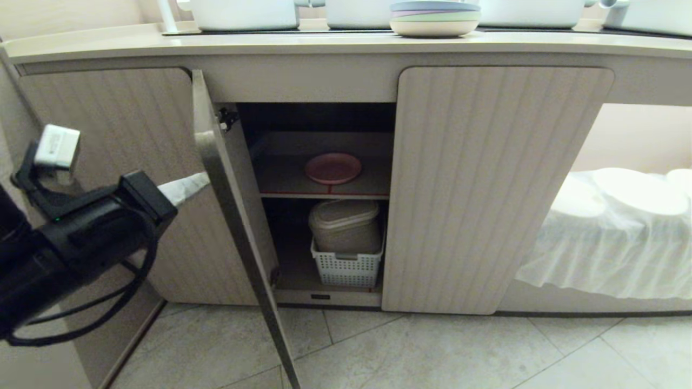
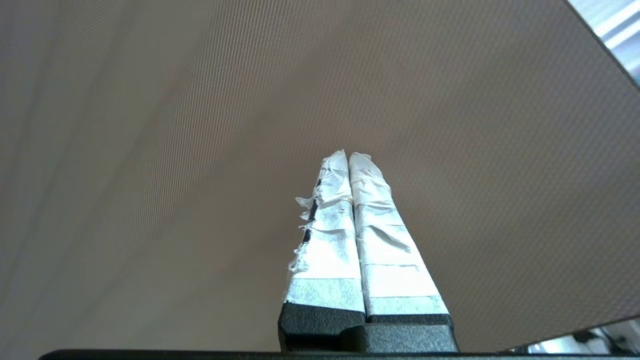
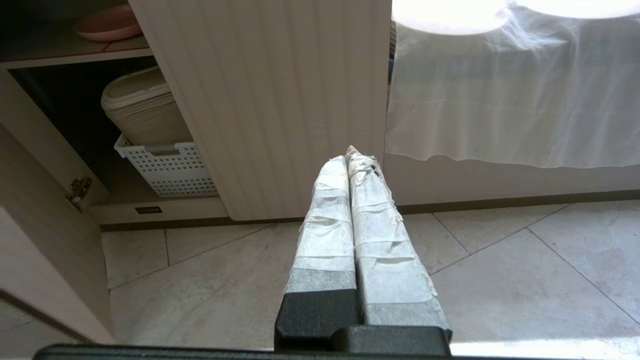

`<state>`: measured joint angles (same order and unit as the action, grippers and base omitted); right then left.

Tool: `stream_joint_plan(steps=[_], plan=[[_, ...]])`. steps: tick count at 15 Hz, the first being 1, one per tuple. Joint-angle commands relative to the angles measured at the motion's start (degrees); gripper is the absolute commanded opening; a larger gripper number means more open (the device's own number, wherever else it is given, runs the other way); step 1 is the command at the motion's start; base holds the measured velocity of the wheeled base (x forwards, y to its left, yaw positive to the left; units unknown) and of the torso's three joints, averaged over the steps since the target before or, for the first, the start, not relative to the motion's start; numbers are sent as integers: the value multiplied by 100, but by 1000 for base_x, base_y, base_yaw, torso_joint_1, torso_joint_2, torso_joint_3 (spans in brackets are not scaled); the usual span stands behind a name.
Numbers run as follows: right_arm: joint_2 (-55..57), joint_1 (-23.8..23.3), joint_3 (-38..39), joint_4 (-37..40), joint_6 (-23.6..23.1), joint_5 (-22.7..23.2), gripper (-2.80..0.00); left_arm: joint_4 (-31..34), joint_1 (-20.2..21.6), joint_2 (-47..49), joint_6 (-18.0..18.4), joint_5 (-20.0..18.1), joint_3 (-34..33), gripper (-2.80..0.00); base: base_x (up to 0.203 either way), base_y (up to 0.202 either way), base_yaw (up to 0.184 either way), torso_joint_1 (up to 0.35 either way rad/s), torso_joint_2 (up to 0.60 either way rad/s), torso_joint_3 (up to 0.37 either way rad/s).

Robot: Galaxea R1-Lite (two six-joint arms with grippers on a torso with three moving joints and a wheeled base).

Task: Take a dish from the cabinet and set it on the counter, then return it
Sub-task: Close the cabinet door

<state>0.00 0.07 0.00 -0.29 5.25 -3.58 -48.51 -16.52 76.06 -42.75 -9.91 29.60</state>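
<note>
Your left gripper (image 1: 201,182) sits closest to the head cam, taped jaws pressed together w/ nothing in them, tips right at the outer face of the open cabinet door (image 1: 238,227); the left wrist view shows only that fluted panel filling the frame. Start from the dish (image 1: 333,168) though: it's lying flat on the upper, red-edged shelf (image 1: 324,193) inside the cabinet (image 1: 503,189), towards the back. Below it you've got a lidded beige container (image 1: 346,226) sitting in a white perforated basket (image 1: 347,267). Above, on the counter (image 1: 324,46), a stack of plates (image 1: 435,19) topped by a blue one, plus white pots; leave those alone. Key relation: dish lies to the right of the left jaws and deeper in, w/ the open door standing between them, so you'd prob. need to come round the door's free edge before reaching in. Round plate, so no long axis to line up on; rim approach from the front looks simplest. Right gripper (image 3: 353,156) is parked low over the floor tiles (image 3: 500,280), jaws also closed & empty, facing the shut right door. Left arm is nearer.
</note>
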Motion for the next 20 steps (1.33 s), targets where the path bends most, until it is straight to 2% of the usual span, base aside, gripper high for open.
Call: stream_joint_plan(steps=[1, 5, 8, 12, 17, 20], plan=[[0, 1, 0, -1, 2, -2, -280, -185, -136, 724, 1, 1, 287, -280, 0, 0, 0, 0, 0, 0], [0, 1, 0, -6, 2, -2, -280, -406, -364, 1687, 187, -5, 973, -280, 0, 0, 0, 0, 0, 0], [0, 1, 0, -6, 2, -2, -280, -452, -592, 2439, 347, 1, 1778, -280, 0, 0, 0, 0, 0, 0], [0, 1, 0, 2, 2, -2, -280, -458, -836, 3269, 856, 110, 2753, -280, 0, 0, 0, 0, 0, 0], [0, 1, 0, -6, 2, -2, -280, -625, -1004, 3814, 1504, 122, 3296, -280, 0, 0, 0, 0, 0, 0], [0, 1, 0, -6, 2, -2, -280, -917, -1045, 3934, 1966, 174, 3290, -280, 0, 0, 0, 0, 0, 0]])
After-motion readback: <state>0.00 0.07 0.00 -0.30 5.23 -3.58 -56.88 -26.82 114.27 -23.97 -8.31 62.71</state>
